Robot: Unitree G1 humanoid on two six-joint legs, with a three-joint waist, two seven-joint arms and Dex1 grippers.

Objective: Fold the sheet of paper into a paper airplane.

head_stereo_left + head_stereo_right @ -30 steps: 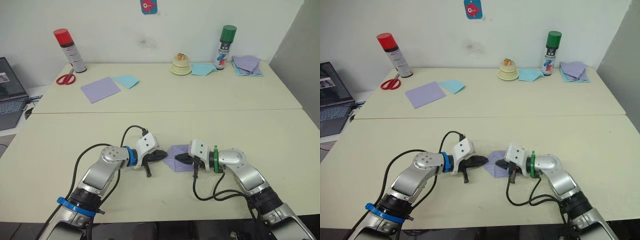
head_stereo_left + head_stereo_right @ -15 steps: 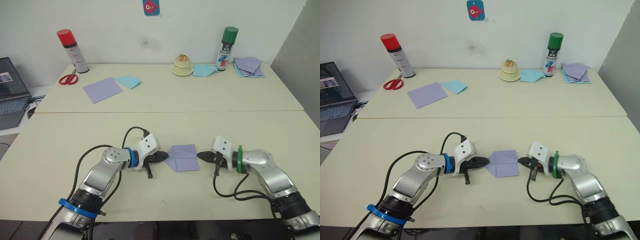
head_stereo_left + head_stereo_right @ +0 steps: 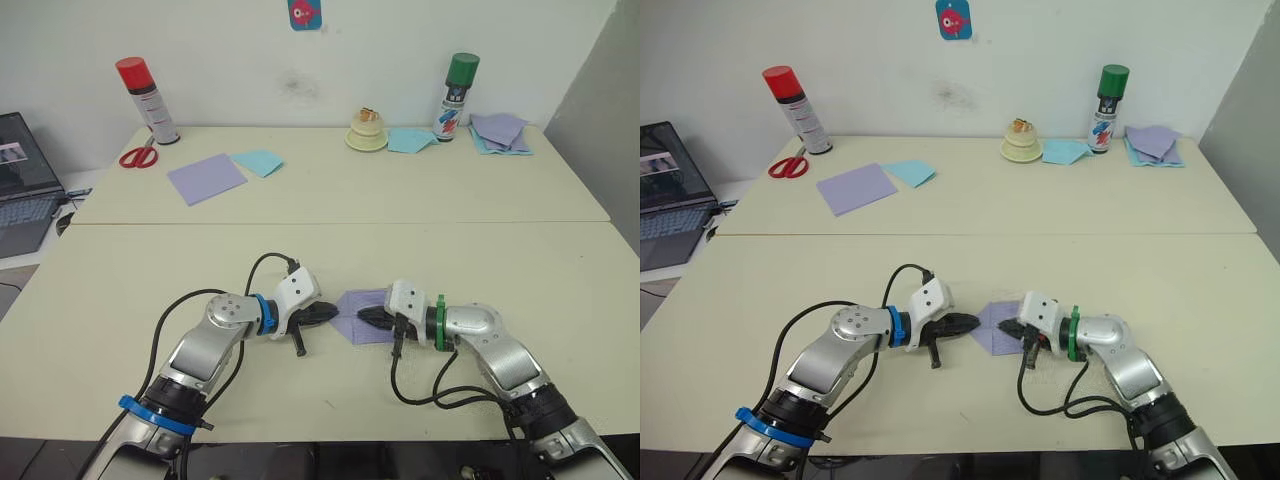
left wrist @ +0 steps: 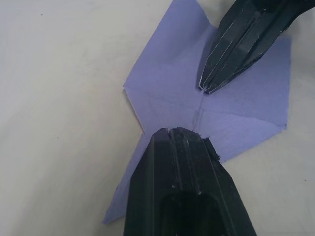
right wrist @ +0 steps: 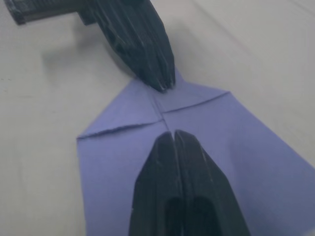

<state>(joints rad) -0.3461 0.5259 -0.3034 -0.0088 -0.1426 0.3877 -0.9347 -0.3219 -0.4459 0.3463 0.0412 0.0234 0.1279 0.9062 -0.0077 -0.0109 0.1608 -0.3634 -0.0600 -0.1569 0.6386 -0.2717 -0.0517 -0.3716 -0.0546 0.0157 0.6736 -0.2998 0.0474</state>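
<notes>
Two grippers meet over the sheet of paper (image 3: 362, 316), lying flat near the front of the table (image 3: 560, 270) with two corners folded to a point; left gripper (image 3: 327, 313), fingers pressed together, sits on that point; right gripper (image 3: 364, 316), fingers likewise together, rests on the middle crease; lettering on the green-capped can (image 3: 454, 84) is too small to read.

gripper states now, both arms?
Left gripper: shut, tip pressing the sheet of paper.
Right gripper: shut, tip on the same sheet, holding nothing.
</notes>
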